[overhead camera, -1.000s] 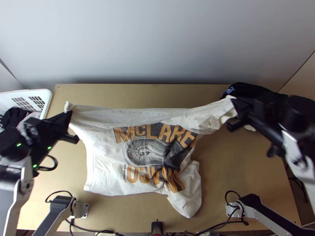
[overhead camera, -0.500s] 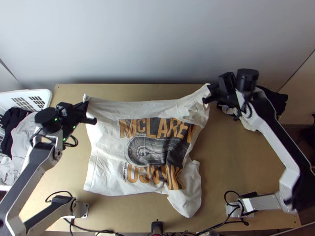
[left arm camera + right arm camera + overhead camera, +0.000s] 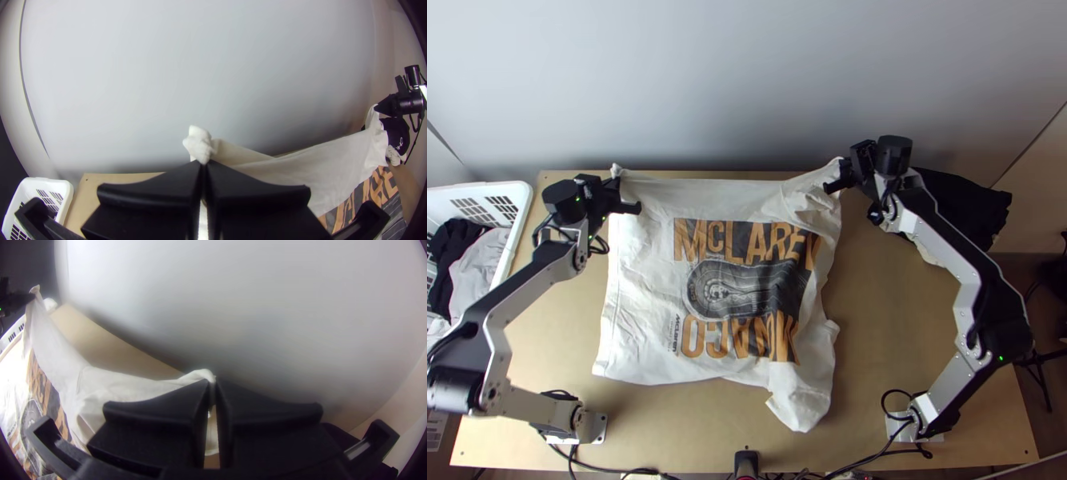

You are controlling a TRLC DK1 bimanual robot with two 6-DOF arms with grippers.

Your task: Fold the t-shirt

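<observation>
white and rumpled toward its lower right, the t-shirt (image 3: 639, 280) spans the middle of the frame. i pinch its upper-left end in my left gripper (image 3: 617, 183) and its upper-right end in my right gripper (image 3: 843, 168).

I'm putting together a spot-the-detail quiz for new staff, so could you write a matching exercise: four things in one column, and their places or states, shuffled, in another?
Things:
1. T-shirt
2. Left gripper
3. Basket
4. Right gripper

Places or states:
A. White and slotted, by the left end of the table
B. Shut on the far edge of the cloth, at its right end
C. White with orange lettering, far edge drawn out between both arms
D. Shut on the far edge of the cloth, at its left end

Right pairs: 1-C, 2-D, 3-A, 4-B
</observation>
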